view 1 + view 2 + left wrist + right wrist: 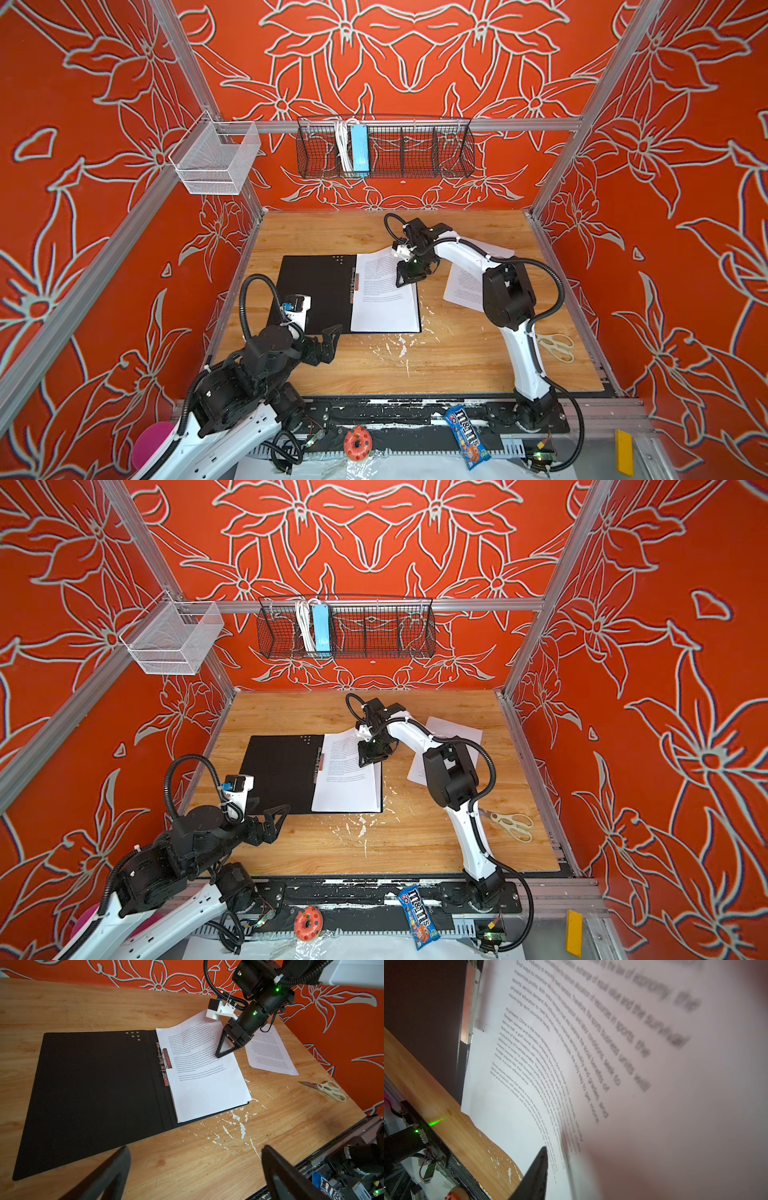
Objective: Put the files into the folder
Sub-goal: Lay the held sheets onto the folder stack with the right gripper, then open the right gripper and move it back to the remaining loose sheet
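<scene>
Lying open and flat on the surface (pixel 457 361), black inside up, the folder (pixel 316 291) is seen left of centre in both top views. The files (pixel 384 303) are stacked on its right half, beside the metal clip (pixel 164 1061) at the spine. The far corner of the top sheet is curled upward. The right tool (pixel 405 279) is lowered onto that top sheet, and in the left wrist view one finger's tip is seen touching the printed text. How far its jaws are parted, and whether paper is pinched, cannot be told. A loose sheet (pixel 461 286) is seen on the surface just right of the folder, partly hidden under the right arm. The left tool (pixel 328 345) is held by the folder's near edge, jaws spread wide with nothing between them. Scissors (pixel 557 347) are seen near the surface's right edge.
</scene>
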`<state>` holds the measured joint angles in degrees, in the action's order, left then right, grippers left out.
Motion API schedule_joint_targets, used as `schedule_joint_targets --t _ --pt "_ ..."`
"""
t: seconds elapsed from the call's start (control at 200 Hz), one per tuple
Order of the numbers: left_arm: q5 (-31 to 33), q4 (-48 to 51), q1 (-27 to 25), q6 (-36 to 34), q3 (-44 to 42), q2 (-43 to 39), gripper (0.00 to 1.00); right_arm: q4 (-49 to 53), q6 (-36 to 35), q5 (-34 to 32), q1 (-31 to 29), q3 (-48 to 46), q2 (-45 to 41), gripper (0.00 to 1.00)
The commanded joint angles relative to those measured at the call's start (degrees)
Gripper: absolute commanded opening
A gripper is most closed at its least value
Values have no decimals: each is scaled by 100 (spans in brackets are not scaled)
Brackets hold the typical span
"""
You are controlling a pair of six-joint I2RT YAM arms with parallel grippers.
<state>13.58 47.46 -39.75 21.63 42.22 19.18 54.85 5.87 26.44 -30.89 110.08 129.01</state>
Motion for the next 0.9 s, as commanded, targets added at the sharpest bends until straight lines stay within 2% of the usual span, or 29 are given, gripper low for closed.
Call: schedule_joint_targets --t 0.0,0.17,0.295,0.445,0.525,0.72,0.896 --pt "-31 -70 38 -40 40 0 98 118 -17 -147 -46 163 99 46" --pt "-31 -70 37 -36 41 -2 98 108 92 -610 -40 142 20 62" --pt "-40 -70 37 -37 41 -10 98 -270 414 -1457 56 -179 -405 77" --pt "-66 -79 37 -36 32 -20 98 -1121 1015 -2070 533 -1169 -1315 90" --pt "-92 -87 37 -37 35 -20 98 -1810 1504 -2132 1008 -2113 -1981 97" --pt "-270 -131 54 -72 32 40 98 -3027 2268 -2125 2015 -4024 -2979 98" --pt "-430 -150 64 -98 41 152 98 -3614 2530 -1618 2480 -4855 -3092 98"
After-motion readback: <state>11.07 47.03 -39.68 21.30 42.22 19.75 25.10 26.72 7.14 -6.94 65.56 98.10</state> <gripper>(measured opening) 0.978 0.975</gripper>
